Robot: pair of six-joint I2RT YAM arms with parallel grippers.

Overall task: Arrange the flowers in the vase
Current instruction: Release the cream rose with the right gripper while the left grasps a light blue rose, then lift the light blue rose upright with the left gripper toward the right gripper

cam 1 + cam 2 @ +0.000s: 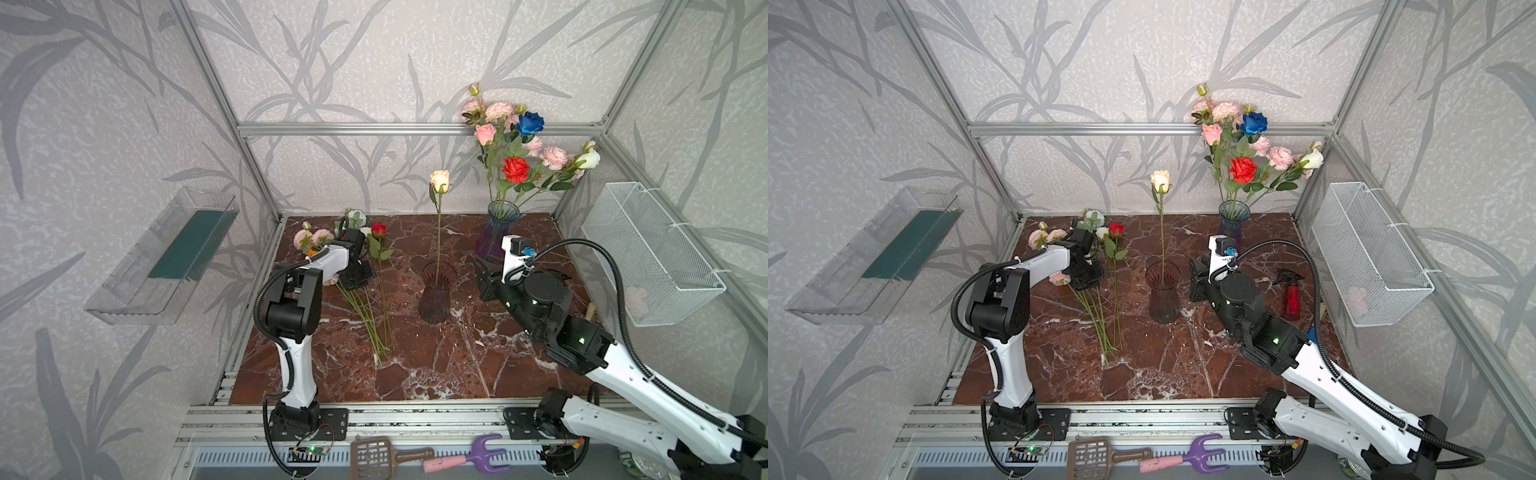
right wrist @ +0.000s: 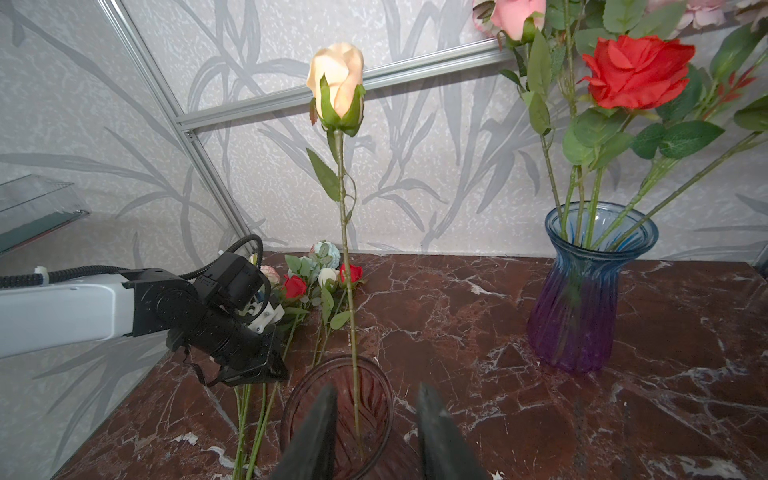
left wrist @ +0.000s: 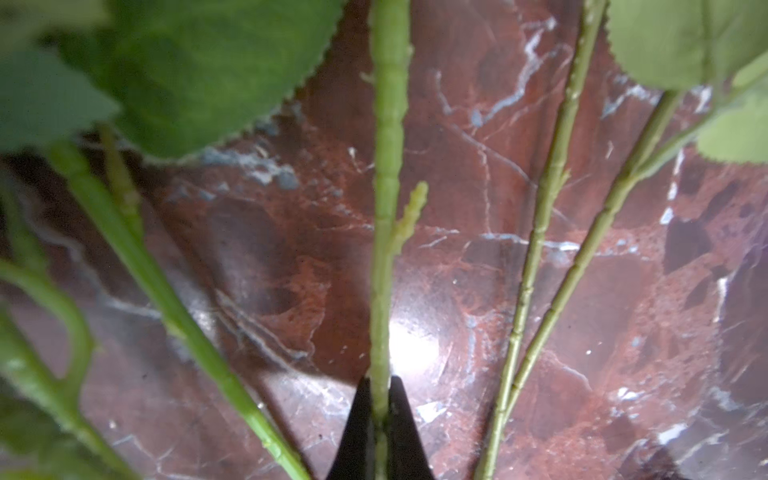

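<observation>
The left wrist view alone shows the left gripper [image 3: 380,388] pinched tight on one green stem [image 3: 384,208]; both top views hide that grip. The loose flowers [image 1: 377,245] lie on the table left of the dark vase [image 1: 437,291], which holds an upright peach rose [image 1: 440,181]. The right gripper [image 2: 377,388], jaws apart and empty, hovers just right of that vase.

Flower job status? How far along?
Done: one peach rose stands in the dark vase. In hand: left hand shut on a green stem among the loose flowers on the table. Left: those flowers; right hand open, empty, by that vase.
</observation>
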